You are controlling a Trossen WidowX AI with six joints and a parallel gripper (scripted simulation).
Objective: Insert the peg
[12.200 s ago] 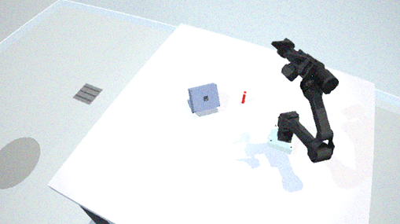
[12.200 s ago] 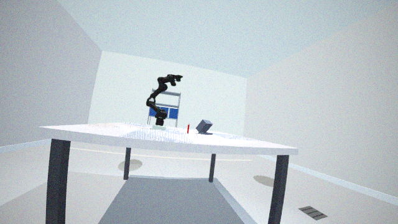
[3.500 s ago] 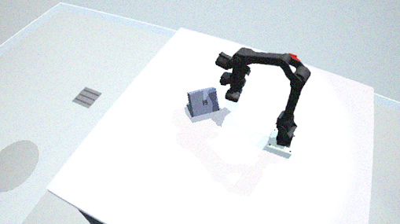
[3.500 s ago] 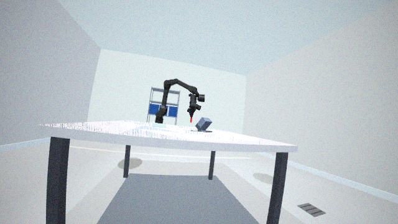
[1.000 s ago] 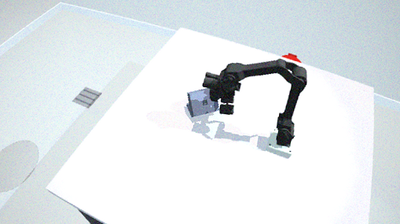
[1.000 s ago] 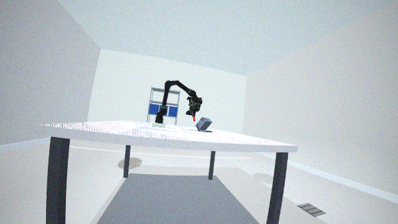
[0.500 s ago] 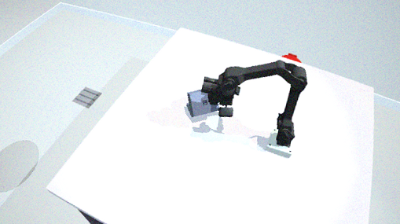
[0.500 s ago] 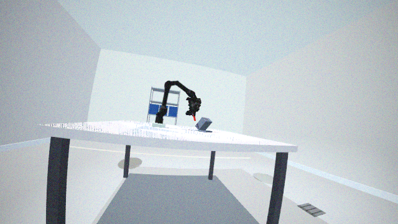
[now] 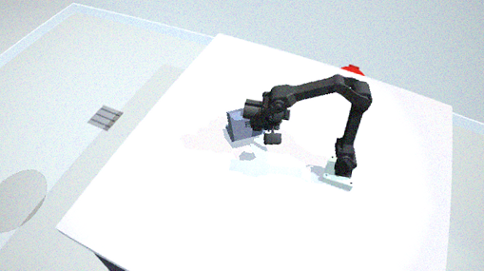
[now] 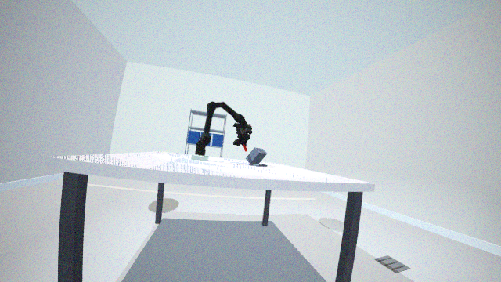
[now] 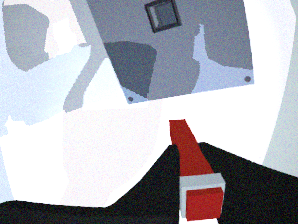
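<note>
The red square-sided peg [image 10: 246, 148] [image 11: 194, 159] is held in my gripper [image 10: 244, 143] [image 11: 186, 151], which is shut on it. A grey collar surrounds the peg near its end closest to the wrist camera. The peg's far end points toward the panel and is clear of it. The blue-grey sloped panel [image 9: 239, 128] [image 10: 257, 156] [image 11: 175, 65] stands just beyond the gripper. Its square, dark-rimmed hole [image 11: 164, 14] lies near the top of the wrist view, above and a little left of the peg's far end. In the top view the arm hides the fingertips and peg.
The panel stands on the white table [image 9: 257, 229] [image 10: 156, 172]. The arm's pale base [image 9: 338, 181] [image 10: 200, 157] is to the right of the panel in the top view. Two small dark dots mark the panel's near corners in the wrist view. A shelf with blue bins stands behind the table.
</note>
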